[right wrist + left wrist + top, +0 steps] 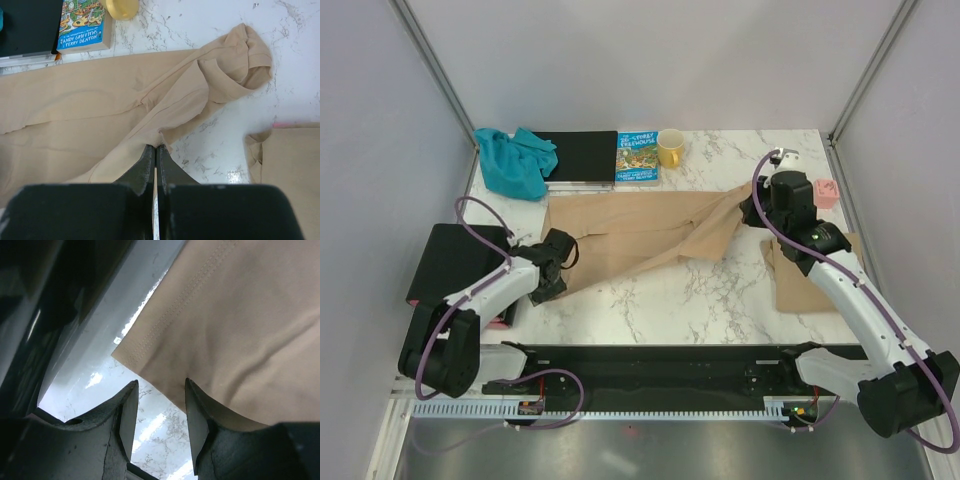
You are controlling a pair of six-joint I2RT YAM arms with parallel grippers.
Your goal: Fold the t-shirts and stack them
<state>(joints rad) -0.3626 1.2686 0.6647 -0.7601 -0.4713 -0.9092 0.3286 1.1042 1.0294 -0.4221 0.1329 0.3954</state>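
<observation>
While tan shirt (640,235) lies unfolded on desk (720,300), L hand (160,382) released at hem, R hand (156,147) clenched, apparently pinching it; second shirt (810,285) folded, teal garment (515,160) crumpled: mostly undone.

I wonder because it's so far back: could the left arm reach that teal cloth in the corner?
Probably yes. The teal cloth lies on its side, with nothing standing between, and the left gripper is open at the tan shirt's hem.
</observation>
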